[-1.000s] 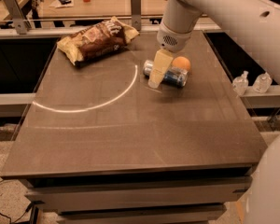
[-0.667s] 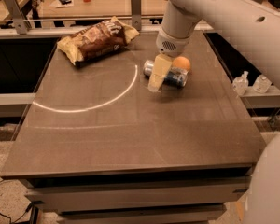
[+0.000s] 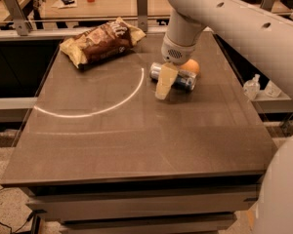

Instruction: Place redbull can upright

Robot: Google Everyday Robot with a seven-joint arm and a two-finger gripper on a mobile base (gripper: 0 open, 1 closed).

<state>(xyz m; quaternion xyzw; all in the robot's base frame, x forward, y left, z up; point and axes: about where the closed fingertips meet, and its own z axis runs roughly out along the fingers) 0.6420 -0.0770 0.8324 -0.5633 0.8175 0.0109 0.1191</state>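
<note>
The redbull can (image 3: 185, 82) lies on its side on the dark table (image 3: 136, 135), right of the middle toward the back, its silver end pointing left. The round orange ball (image 3: 190, 66) sits right behind it, touching or nearly touching. My gripper (image 3: 164, 84) hangs down from the white arm (image 3: 185, 28) and is low over the left half of the can; its cream part covers the can's middle from the front. Whether it grips the can cannot be seen.
A brown chip bag (image 3: 101, 41) lies at the table's back left. A white arc (image 3: 102, 108) is marked on the table left of the can. Rails and another table stand behind. A small bottle (image 3: 252, 85) stands beyond the right edge.
My gripper has come down a little and toward the front, lower over the can. The can and the ball have stayed where they were.
</note>
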